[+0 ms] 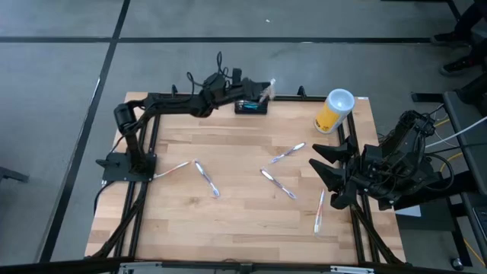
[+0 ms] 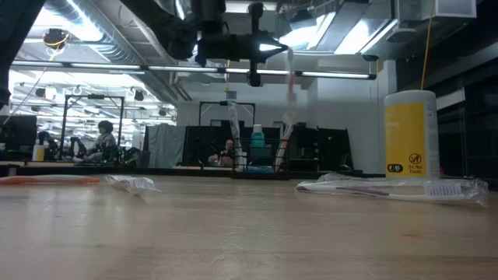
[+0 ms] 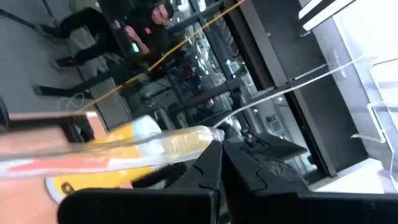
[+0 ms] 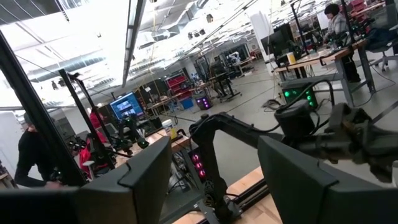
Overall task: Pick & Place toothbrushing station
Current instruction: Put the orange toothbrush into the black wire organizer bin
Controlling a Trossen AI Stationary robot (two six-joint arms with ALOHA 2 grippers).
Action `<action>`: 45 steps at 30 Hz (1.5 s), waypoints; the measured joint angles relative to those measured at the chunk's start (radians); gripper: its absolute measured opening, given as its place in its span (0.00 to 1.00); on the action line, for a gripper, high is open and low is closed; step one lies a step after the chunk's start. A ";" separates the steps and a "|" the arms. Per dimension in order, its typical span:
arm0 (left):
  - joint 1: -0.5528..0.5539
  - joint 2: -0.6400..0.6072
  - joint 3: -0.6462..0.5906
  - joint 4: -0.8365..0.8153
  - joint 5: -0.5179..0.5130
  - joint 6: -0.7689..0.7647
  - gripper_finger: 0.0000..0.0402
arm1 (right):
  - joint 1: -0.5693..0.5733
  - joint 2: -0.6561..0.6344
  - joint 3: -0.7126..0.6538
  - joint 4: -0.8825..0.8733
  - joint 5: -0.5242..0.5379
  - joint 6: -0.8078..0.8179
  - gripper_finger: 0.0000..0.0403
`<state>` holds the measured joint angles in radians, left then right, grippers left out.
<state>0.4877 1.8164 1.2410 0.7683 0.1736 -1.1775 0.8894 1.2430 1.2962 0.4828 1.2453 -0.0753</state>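
The toothbrushing station (image 1: 251, 106), a small black rack, stands at the table's far edge; in the low view the station (image 2: 259, 162) has a teal item and wrapped brushes standing in it. My left gripper (image 1: 261, 90) reaches along the far edge above the rack's right end, shut on a toothbrush in clear wrap (image 2: 289, 85). My right gripper (image 1: 326, 169) hangs open at the table's right side, nothing between its fingers (image 4: 149, 180). My left gripper pinches the wrapped toothbrush by one end (image 3: 200, 138) between its two fingers. The fingers come about level from the table's left. The brush hangs nearly upright below them, over the rack; whether its lower end touches the rack I cannot tell.
A white canister with a yellow label (image 1: 335, 111) stands at the far right corner. Several wrapped toothbrushes lie loose on the wood: two at the left (image 1: 204, 176), two in the middle (image 1: 278, 183), one near the right edge (image 1: 319, 211).
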 joint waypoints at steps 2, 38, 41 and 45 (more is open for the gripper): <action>0.011 0.007 0.019 -0.013 0.000 0.007 0.00 | 0.000 0.000 0.000 0.000 0.001 0.000 0.60; 0.108 0.050 0.034 -0.009 0.009 -0.008 0.00 | -0.007 0.000 0.000 0.000 0.040 -0.023 0.60; 0.101 0.050 0.034 -0.002 0.006 -0.013 0.00 | -0.011 0.000 0.000 0.000 0.040 -0.023 0.60; 0.086 0.051 0.052 0.015 0.004 -0.006 0.00 | -0.012 -0.001 0.000 0.000 0.040 -0.027 0.60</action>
<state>0.5736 1.8670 1.2933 0.7828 0.1780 -1.1837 0.8775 1.2423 1.2964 0.4831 1.2855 -0.1020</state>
